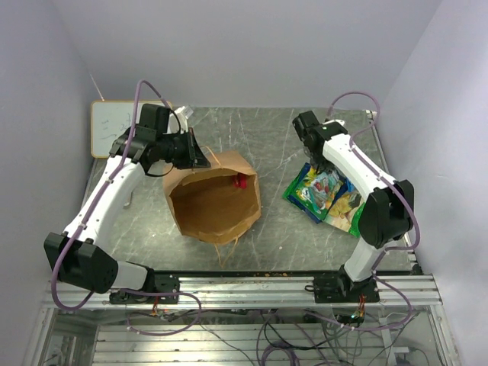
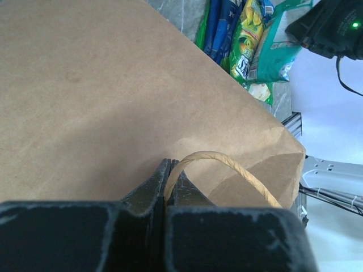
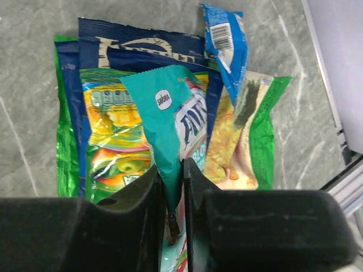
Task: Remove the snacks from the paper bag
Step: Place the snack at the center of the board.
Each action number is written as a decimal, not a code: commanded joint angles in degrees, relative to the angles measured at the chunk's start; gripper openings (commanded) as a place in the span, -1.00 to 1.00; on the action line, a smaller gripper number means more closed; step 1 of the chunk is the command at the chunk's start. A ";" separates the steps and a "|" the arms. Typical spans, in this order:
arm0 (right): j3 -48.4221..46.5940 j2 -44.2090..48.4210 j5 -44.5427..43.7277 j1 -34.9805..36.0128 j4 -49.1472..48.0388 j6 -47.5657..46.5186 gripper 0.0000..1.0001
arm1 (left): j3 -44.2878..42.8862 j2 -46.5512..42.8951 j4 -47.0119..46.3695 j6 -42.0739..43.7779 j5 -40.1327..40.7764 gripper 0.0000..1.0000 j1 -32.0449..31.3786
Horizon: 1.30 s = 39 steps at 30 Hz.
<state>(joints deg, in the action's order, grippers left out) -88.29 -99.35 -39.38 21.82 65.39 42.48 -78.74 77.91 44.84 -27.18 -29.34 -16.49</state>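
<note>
Teal packet (image 3: 170, 130) pinched between jaws of right gripper (image 3: 174, 192), over snack pile (image 1: 328, 194) on surface (image 1: 274, 145): release low, lay flat. Left gripper (image 2: 170, 175) jaws clamp paper bag (image 1: 213, 202) handle (image 2: 227, 161); red packet (image 1: 241, 181) inside.

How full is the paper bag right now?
Nearly empty: the paper bag gapes open, showing bare brown walls and only one red packet deep inside.

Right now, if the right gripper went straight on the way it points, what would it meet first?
Beyond the teal packet pinched in the right gripper, it would meet the pile of snack packets lying on the table. How far below they lie is unclear.
</note>
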 commanded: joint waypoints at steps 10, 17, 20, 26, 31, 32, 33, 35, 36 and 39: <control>-0.67 -4.98 -0.46 -0.55 -7.54 4.02 -0.58 | -0.63 -0.81 -1.36 0.54 -0.81 -0.86 0.76; 2.36 -4.88 1.78 -0.60 -11.16 4.86 -0.54 | -0.84 -1.22 -2.08 -0.58 -1.55 -0.86 0.89; 3.84 -4.76 2.61 -0.64 -12.48 5.22 -0.53 | -1.06 -1.33 -2.20 -0.99 -1.89 -0.86 0.89; 4.31 -4.68 3.85 -0.64 -14.64 5.25 -0.39 | -1.33 -1.82 -2.29 -1.94 -2.52 -0.86 0.85; 3.68 -2.61 4.79 -0.64 -14.57 5.06 -0.07 | -0.53 -2.46 -3.35 -3.40 -3.27 -0.86 0.85; 3.92 -1.68 4.98 -0.64 -14.77 4.80 0.00 | -0.27 -2.62 -3.68 -3.71 -3.53 -0.86 0.85; 4.25 -0.81 5.16 -0.64 -14.96 4.42 0.07 | 0.11 -2.73 -3.98 -4.02 -3.73 -0.86 0.85; 4.84 0.97 5.17 -0.64 -14.76 3.74 0.16 | 0.62 -2.97 -4.58 -4.44 -3.87 -0.86 0.85; 5.02 1.91 5.15 -0.64 -14.54 3.44 0.22 | 0.71 -3.00 -4.48 -4.46 -3.91 -0.86 0.86; 6.05 5.89 5.80 -0.64 -16.01 0.52 0.36 | 0.11 -2.94 -3.60 -3.95 -3.20 -0.86 0.85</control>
<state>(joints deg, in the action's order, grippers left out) -83.35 -99.35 -33.82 21.58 51.22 45.74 -78.78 76.18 42.72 -30.79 -31.42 -16.14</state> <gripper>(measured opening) 0.647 0.076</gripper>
